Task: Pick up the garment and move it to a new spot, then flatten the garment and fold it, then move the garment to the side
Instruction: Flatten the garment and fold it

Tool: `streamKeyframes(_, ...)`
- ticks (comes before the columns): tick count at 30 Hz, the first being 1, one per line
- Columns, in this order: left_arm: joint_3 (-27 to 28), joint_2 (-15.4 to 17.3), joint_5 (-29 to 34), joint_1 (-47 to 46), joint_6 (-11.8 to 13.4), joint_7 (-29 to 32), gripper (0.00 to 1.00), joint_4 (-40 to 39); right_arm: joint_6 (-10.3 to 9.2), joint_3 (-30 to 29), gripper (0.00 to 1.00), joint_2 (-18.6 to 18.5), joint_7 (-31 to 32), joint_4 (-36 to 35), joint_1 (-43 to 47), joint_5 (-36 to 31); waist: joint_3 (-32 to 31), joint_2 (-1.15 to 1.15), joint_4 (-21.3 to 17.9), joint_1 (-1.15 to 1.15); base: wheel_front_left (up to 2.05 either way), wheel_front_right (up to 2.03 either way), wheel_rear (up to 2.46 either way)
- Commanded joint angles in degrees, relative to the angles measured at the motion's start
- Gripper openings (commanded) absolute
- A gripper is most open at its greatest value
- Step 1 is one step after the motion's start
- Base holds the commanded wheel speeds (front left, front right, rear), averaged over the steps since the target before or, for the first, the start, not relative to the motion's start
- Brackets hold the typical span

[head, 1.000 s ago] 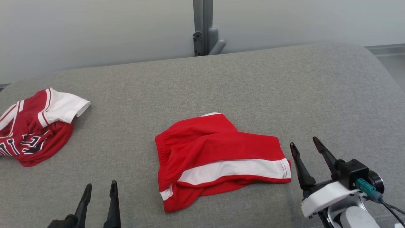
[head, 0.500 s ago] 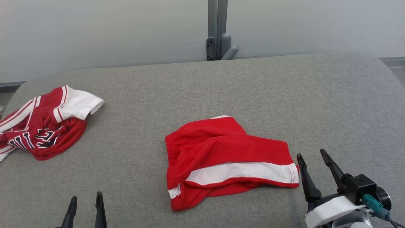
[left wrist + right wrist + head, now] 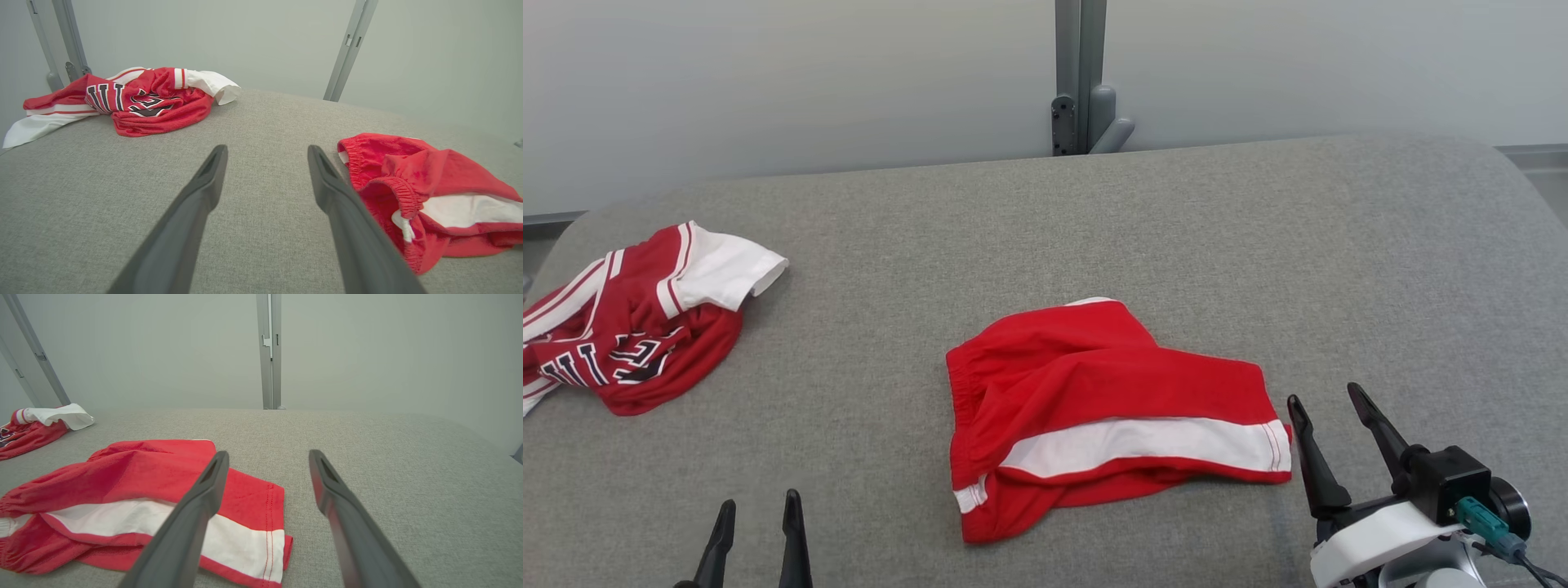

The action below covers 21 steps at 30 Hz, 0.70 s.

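A grey cloth-covered bench (image 3: 1045, 212) carries two garments, well apart from each other. The shorts (image 3: 1094, 400), red with a broad white stripe, lie loosely crumpled near the middle of the bench. Their gathered waistband is turned toward the robot's left and the stitched leg hem toward its right. The stripe runs across the near half, and a fold of red cloth is tucked under the near edge. Far off toward the left edge of the bench lies a bunched red and white jersey (image 3: 629, 327) with dark lettering, one white sleeve sticking out toward the middle. A grey post (image 3: 1080, 73) rises behind the far edge of the bench against a pale wall (image 3: 768, 82). The left gripper (image 3: 759, 500) shows at the lower left of the head view, its two dark fingers pointing away from the robot and spread wide, with nothing between them. In its wrist view it looks across bare bench, with the waistband off to the right of its fingers. The right gripper (image 3: 1323, 394) stands at the lower right, tilted slightly leftward, fingers likewise wide apart and empty. Its left finger is just beside the leg hem. That finger does not touch the cloth.
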Motion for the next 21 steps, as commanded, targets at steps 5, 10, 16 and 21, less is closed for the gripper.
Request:
streamKeyframes(5, -0.6, -0.4, 1.0, -1.5, -0.4, -0.2, 1.0, -0.2, -0.1, 0.3, 1.0, -0.1, -0.2, 0.3, -0.6, 0.3, 0.2, 0.28, -0.2, 0.0, 0.0, 0.0, 0.0)
streamKeyframes(10, -1.1, -0.5, 0.9, -2.0, -0.6, -0.1, 1.0, -0.1, -0.1, 0.5, 1.0, 0.2, -0.2, 0.6, -1.2, 0.5, 0.7, 0.28, -0.6, 0.0, 0.0, 0.0, 0.0)
streamKeyframes(16, -6.5, 0.6, -1.8, -2.9, -0.6, 0.4, 1.0, 0.2, -0.1, 0.3, 1.0, -0.8, 1.2, 5.0, -3.8, 1.7, 2.4, 0.28, -1.2, 0.0, 0.0, 0.0, 0.0)
streamKeyframes(21, -13.7, 4.0, -7.6, -4.8, -0.6, 6.4, 1.0, -0.2, -0.09, 3.8, 1.0, -2.5, 10.2, 9.1, -10.0, 3.7, 5.1, 0.28, -1.8, 0.0, 0.0, 0.0, 0.0)
